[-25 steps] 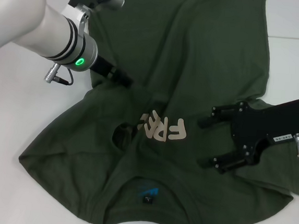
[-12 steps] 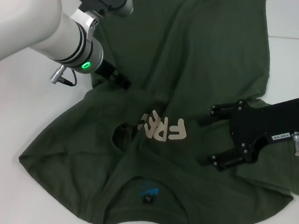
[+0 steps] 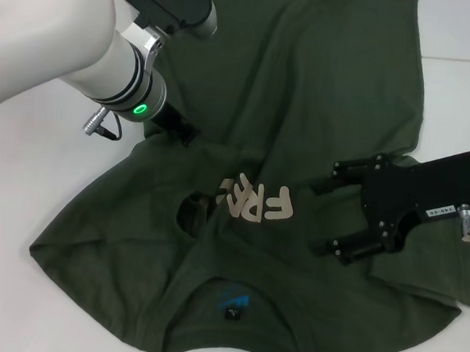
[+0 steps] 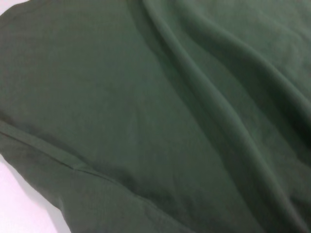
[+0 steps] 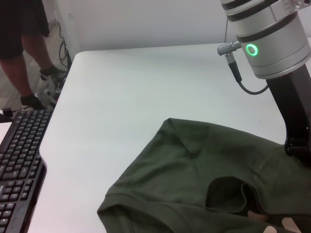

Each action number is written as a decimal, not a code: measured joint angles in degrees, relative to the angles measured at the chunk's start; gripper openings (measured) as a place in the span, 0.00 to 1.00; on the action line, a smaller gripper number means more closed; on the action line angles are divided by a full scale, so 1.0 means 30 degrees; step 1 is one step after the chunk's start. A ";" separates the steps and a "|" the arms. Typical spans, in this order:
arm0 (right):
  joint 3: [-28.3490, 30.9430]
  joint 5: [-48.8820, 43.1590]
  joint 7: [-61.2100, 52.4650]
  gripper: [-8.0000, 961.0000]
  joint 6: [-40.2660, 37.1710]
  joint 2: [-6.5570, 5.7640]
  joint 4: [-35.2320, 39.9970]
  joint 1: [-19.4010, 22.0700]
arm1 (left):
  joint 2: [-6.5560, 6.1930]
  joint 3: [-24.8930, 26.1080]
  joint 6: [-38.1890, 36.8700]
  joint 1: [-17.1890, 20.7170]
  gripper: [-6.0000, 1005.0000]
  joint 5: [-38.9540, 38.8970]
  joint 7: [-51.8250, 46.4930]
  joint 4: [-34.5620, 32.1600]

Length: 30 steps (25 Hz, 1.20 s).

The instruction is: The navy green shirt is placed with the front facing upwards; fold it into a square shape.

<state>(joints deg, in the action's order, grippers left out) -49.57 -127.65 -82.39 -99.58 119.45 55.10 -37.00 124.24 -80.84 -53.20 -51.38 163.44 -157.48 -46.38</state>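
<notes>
The navy green shirt (image 3: 325, 85) lies rumpled on the white table (image 3: 20, 190), front up, with its cream lettering (image 3: 257, 201) partly covered by a fold and the blue-black neck label (image 3: 232, 303) near the front edge. My left gripper (image 3: 180, 130) points down into the cloth at the shirt's left side, its tips hidden in the folds. The left wrist view is filled by the shirt (image 4: 155, 116). My right gripper (image 3: 329, 209) hovers open just right of the lettering, nothing between its fingers. The right wrist view shows the shirt (image 5: 184, 194) and the left gripper (image 5: 296, 145).
A black keyboard (image 5: 19, 160) lies beyond the table's edge, and a person (image 5: 29, 48) stands behind it. Bare white table surrounds the shirt on the left and far right.
The left arm has lowered its gripper a little further into the cloth. The right gripper has barely moved. The shirt's folds look the same.
</notes>
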 joint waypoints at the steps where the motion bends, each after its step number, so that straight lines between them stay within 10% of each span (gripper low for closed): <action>1: 0.0000 -0.0002 0.0001 0.92 0.0000 -0.0001 0.0000 0.0000 | -0.0002 0.0008 -0.0006 -0.0005 0.17 0.0004 -0.0002 0.0001; 30: 0.0005 0.0041 0.0086 0.92 0.0056 -0.0001 0.0000 -0.0002 | -0.0785 0.1423 0.0115 0.1017 0.05 0.0108 0.0020 -0.0940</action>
<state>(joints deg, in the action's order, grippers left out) -49.55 -127.53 -82.13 -99.41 119.44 55.10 -37.01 121.88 -76.57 -52.86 -48.33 163.76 -157.43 -49.21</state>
